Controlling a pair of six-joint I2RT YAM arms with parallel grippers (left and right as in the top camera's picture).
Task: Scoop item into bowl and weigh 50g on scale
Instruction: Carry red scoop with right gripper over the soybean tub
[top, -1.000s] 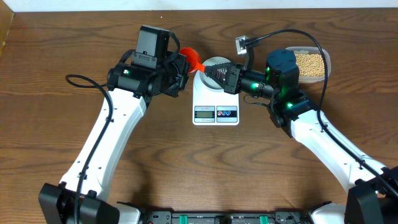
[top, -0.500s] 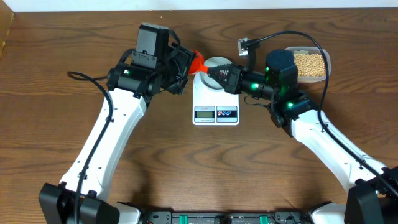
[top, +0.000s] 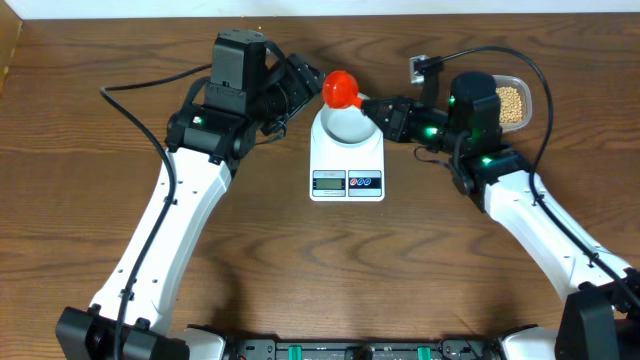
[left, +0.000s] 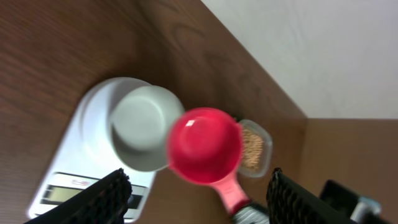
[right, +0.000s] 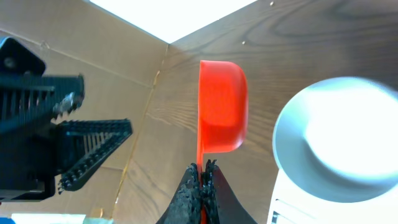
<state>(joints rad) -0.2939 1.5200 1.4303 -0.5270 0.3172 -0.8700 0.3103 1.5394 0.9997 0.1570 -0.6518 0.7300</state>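
A red scoop (top: 342, 90) hangs over the far edge of the pale bowl (top: 346, 124), which stands on the white scale (top: 347, 160). My right gripper (top: 383, 110) is shut on the scoop's handle (right: 200, 163). In the left wrist view the scoop (left: 205, 144) looks empty, and so does the bowl (left: 144, 127). My left gripper (top: 302, 82) is open and empty, just left of the scoop, with its fingers apart (left: 199, 208). The tan beans (top: 510, 103) lie in a clear tub behind my right arm.
The clear tub (top: 527, 100) sits at the back right, partly hidden by my right wrist. The scale's display and buttons (top: 346, 181) face the front. My left arm's cable loops above the table at the left (top: 120, 90). The table's far edge is close behind the scale.
The scoop has come free of my left gripper and stayed in my right gripper's hold. My right arm drew back to the right with it. My left gripper opened and moved back and up.
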